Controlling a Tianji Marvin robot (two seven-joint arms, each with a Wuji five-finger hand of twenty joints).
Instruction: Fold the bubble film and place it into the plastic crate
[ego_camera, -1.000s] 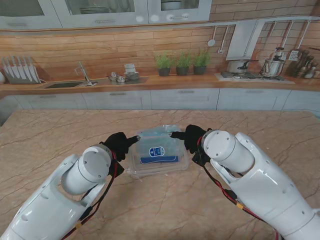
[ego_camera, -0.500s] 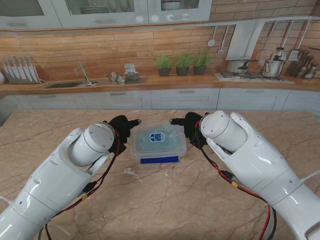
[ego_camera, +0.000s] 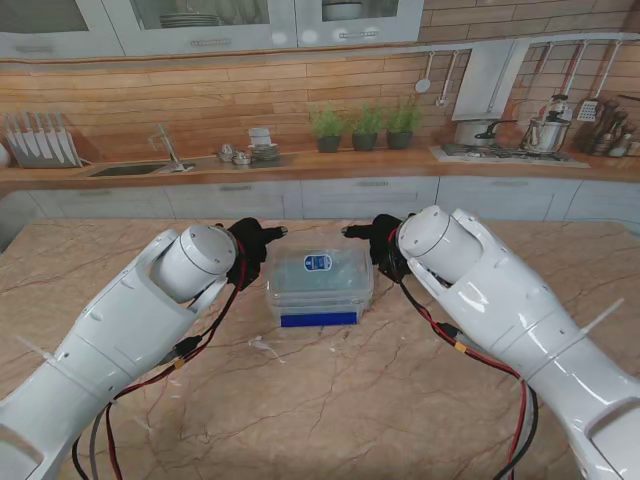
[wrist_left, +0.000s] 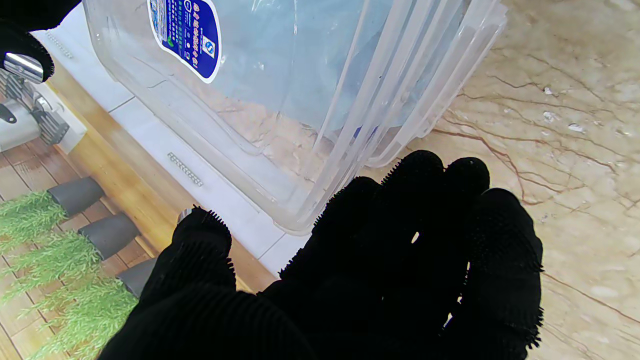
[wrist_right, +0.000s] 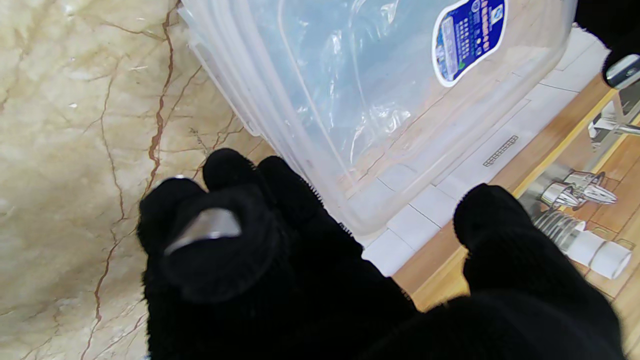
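I have a clear plastic crate (ego_camera: 320, 282) between my two hands, and both wrist views show it standing on the table (ego_camera: 330, 400), its blue label (wrist_left: 184, 35) facing the cameras. The bubble film (wrist_right: 345, 85) shows through the wall as a pale crinkled sheet, so I judge it already sits inside the crate; how neatly it is folded I cannot tell.

My left hand (ego_camera: 252, 250) sits at the crate's left end, four fingers (wrist_left: 430, 220) close together just under the rim and the thumb held apart on the far side. My right hand (ego_camera: 378, 246) mirrors it at the other end, fingers (wrist_right: 235, 200) bunched by the rim, thumb spread wide. I cannot tell whether either hand truly grips or only props the plastic.

To do this well, I would keep both hands pressing inward evenly, since the wall looks slick and thin and could flex or slip out. I would lower the lid slowly so it does not slide toward one hand, set it flat on the crate, then draw each hand straight outward, away from the rim, without dragging a fingertip along it.
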